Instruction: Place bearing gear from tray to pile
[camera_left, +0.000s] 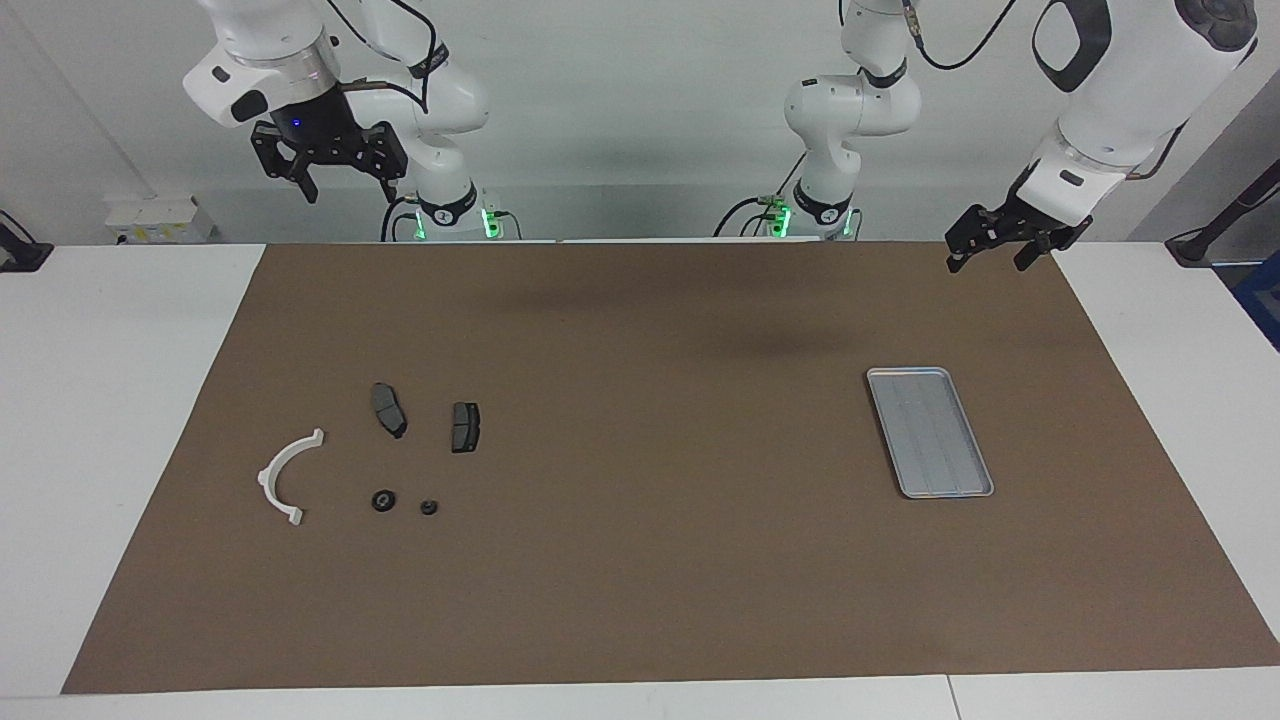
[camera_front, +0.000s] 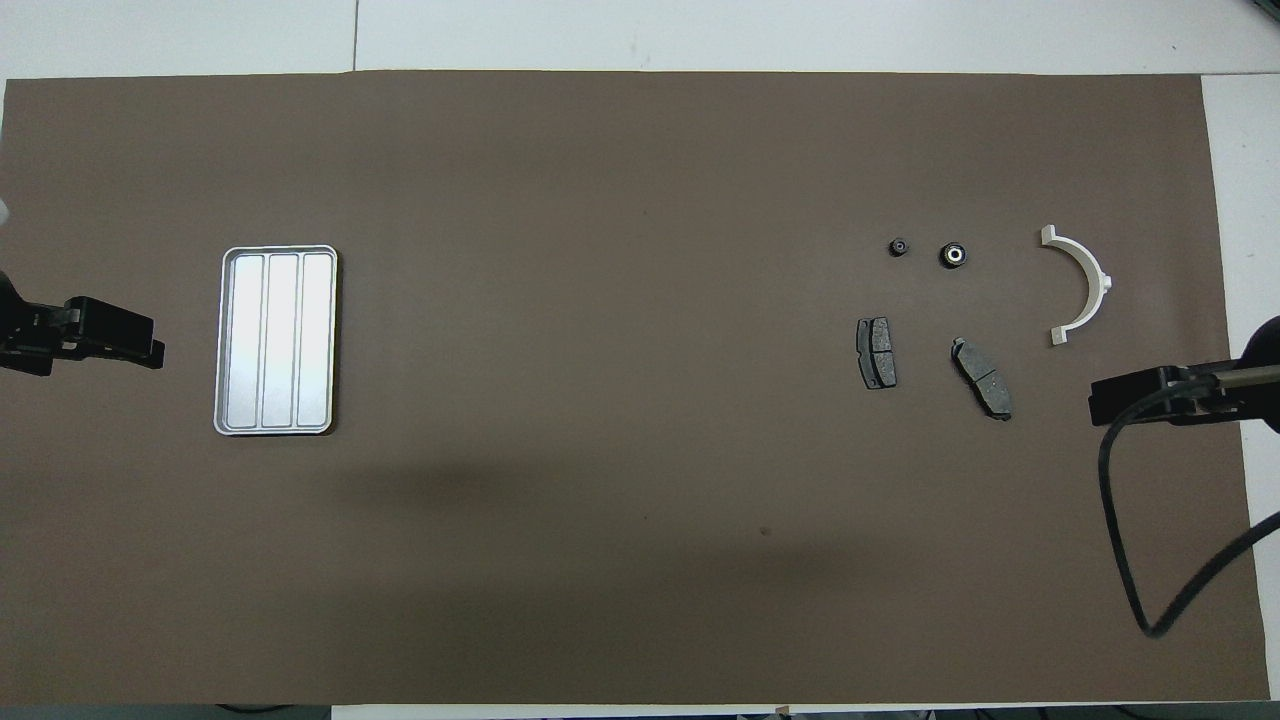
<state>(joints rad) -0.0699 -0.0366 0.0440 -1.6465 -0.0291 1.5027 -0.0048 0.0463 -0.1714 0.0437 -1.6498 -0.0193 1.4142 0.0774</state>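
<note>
The silver ridged tray (camera_left: 930, 432) (camera_front: 276, 341) lies toward the left arm's end of the brown mat, with nothing in it. The pile lies toward the right arm's end: a white semicircular bracket (camera_left: 284, 478) (camera_front: 1082, 285) and two dark grey brake pads (camera_left: 388, 409) (camera_left: 465, 427). A small black round bearing gear with a pale centre (camera_left: 383, 500) (camera_front: 955, 254) and a smaller black round part (camera_left: 428, 507) (camera_front: 899, 247) lie on the mat, farther from the robots than the pads. My left gripper (camera_left: 988, 262) (camera_front: 150, 350) is open, empty and raised beside the tray. My right gripper (camera_left: 350, 190) (camera_front: 1097, 404) is open, empty and raised high near its base.
The brown mat (camera_left: 640, 580) covers most of the white table. A black cable (camera_front: 1130, 540) hangs from the right arm over the mat's edge at that arm's end.
</note>
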